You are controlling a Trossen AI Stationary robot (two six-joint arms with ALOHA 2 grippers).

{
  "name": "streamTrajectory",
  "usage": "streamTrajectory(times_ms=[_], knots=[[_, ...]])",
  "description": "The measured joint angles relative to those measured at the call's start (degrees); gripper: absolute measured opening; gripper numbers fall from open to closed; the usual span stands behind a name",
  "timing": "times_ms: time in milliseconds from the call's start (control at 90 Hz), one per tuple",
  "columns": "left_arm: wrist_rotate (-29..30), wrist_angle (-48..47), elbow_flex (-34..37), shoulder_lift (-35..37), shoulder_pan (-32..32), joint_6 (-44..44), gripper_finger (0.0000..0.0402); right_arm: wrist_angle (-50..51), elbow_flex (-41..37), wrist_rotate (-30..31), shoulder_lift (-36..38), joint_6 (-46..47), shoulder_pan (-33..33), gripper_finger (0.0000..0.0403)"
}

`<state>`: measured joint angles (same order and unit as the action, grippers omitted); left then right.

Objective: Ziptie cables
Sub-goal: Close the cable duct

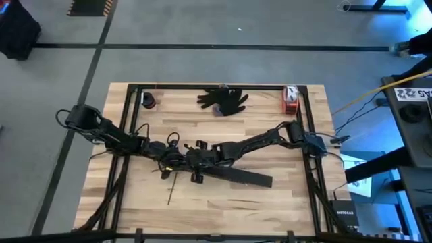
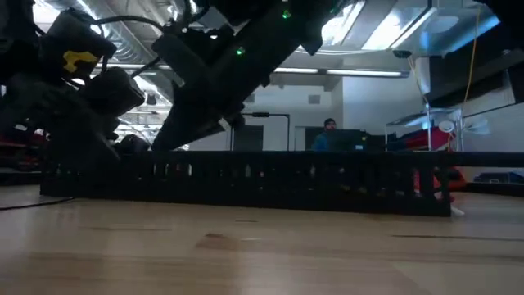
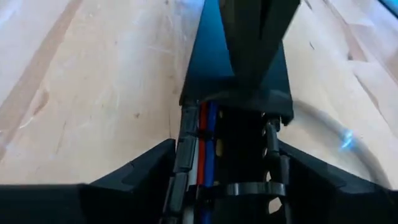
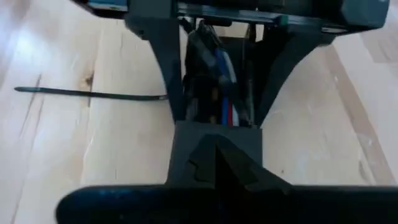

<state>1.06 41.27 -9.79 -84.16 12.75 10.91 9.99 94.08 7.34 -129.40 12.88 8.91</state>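
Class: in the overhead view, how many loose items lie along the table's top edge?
3: a small dark item near the left corner, a pair of black gloves at mid-edge, a red-and-white item near the right corner. Nothing there looks hidden.

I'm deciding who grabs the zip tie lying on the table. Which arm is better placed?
Either, probably. In the high view the zip tie lies right beside the left end effector, and the right end effector is close to it too.
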Motion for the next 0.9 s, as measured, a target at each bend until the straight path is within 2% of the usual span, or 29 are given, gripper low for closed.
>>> streamTrajectory(times_ms=[189,367,533,711,900], knots=[[-0.4,-0.8,-0.6,0.0,-0.1,0.0,0.0235,4.1,3.4,1.0,0.4,-1.6,-0.4,0.0],[-0.7,-1.4,-0.6,0.0,0.0,0.5,0.0235,20.8,9.8,1.5,4.8,-1.4,-0.5,0.0],[-0.6,-1.3,-0.5,0.0,0.0,0.5,0.0235,32.4,9.9,0.1,6.1,0.8,1.8,0.0],[-0.4,-1.4,-0.5,0.0,-0.1,0.5,0.0235,29.5,6.2,-0.4,6.4,5.3,6.0,0.0],[-0.3,-1.4,-0.5,0.0,-0.1,0.2,0.0235,24.7,0.5,-0.4,6.2,9.1,5.9,0.0]])
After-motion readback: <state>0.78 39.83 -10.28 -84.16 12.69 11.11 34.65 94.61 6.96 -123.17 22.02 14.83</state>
